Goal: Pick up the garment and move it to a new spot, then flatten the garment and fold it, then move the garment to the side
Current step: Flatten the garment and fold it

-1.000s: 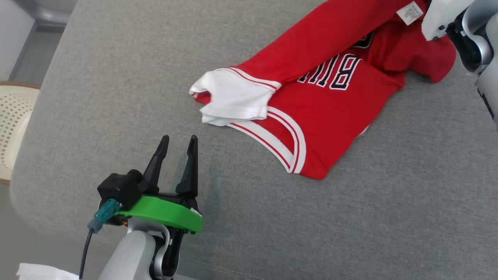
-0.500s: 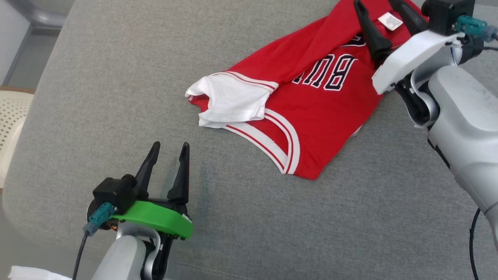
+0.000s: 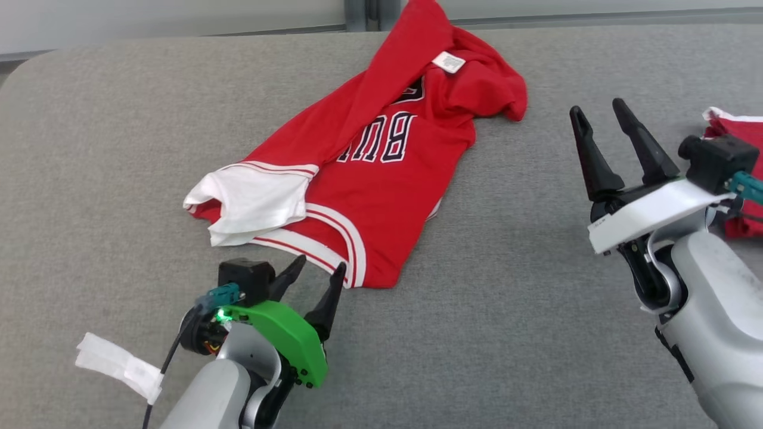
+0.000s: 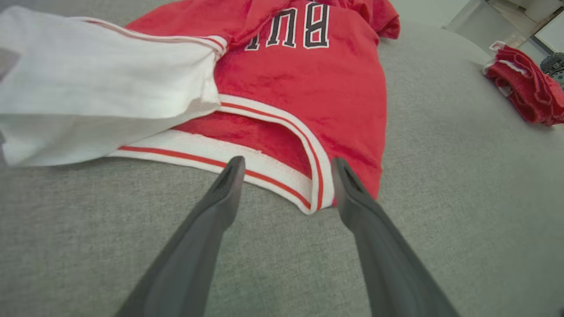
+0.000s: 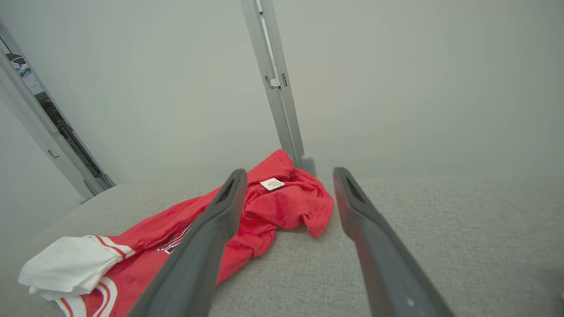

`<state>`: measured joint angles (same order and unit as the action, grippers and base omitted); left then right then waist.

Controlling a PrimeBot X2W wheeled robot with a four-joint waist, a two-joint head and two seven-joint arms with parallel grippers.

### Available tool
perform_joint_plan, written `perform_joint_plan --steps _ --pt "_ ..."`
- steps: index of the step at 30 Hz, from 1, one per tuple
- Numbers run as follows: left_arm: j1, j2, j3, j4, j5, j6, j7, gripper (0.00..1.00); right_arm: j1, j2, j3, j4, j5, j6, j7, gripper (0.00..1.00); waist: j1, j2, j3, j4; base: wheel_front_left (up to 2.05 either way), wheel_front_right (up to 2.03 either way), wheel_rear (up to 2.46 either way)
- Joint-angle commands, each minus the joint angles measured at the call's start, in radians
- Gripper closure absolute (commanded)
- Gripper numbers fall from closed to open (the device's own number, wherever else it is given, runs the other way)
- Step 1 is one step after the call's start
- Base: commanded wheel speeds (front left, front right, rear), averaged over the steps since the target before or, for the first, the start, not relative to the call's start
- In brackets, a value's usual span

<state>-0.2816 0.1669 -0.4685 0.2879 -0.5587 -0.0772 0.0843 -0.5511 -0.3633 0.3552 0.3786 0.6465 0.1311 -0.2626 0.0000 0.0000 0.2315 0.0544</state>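
Note:
The garment (image 3: 381, 179) is a red jersey with white trim and dark letters, lying crumpled on the grey fabric surface (image 3: 506, 310). One white sleeve (image 3: 250, 202) is folded over at its left end. My left gripper (image 3: 319, 266) is open at the jersey's near edge. In the left wrist view the left gripper (image 4: 286, 164) has a finger on either side of the striped edge's corner (image 4: 315, 193), with nothing gripped. My right gripper (image 3: 597, 107) stands open and empty to the right of the jersey. The right wrist view looks past the right gripper (image 5: 288, 172) at the jersey's far end (image 5: 282, 207).
A second red cloth bundle (image 3: 730, 128) lies at the right edge, behind my right wrist, also seen as a bundle (image 4: 524, 83) from the left wrist. A white paper strip (image 3: 116, 364) lies at the lower left. A wall and metal post (image 5: 273, 88) stand behind the surface.
The head camera has turned, shifting the whole picture. My right gripper has opened and drawn back to the right, away from the jersey's far end. My left gripper has come up to the near edge.

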Motion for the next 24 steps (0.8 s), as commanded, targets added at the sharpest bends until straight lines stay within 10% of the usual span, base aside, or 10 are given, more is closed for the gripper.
perform_joint_plan --steps 1,15,21,24 --pt "-0.025 0.002 -0.013 0.007 0.011 -0.005 0.014 0.0 0.036 0.014 -0.018 -0.019 -0.012 -0.001 -0.002 0.0 0.0 0.0 -0.039 -0.094 0.0 0.0 0.0" --pt "-0.208 -0.016 -0.151 0.151 0.158 0.01 0.122 0.0 0.129 0.084 -0.086 -0.105 -0.064 -0.001 -0.002 0.0 0.0 0.0 0.004 -0.192 0.0 0.0 0.0" --pt "-0.27 -0.005 -0.169 0.283 0.227 0.079 0.149 0.0 0.143 0.094 -0.103 -0.114 -0.074 -0.001 -0.002 0.0 0.0 0.0 0.011 -0.222 0.0 0.0 0.0" --pt "-0.269 -0.006 -0.182 0.293 0.229 0.071 0.123 1.0 0.158 0.097 -0.119 -0.115 -0.081 -0.001 -0.002 0.0 0.0 0.0 -0.004 -0.221 0.0 0.0 0.0"
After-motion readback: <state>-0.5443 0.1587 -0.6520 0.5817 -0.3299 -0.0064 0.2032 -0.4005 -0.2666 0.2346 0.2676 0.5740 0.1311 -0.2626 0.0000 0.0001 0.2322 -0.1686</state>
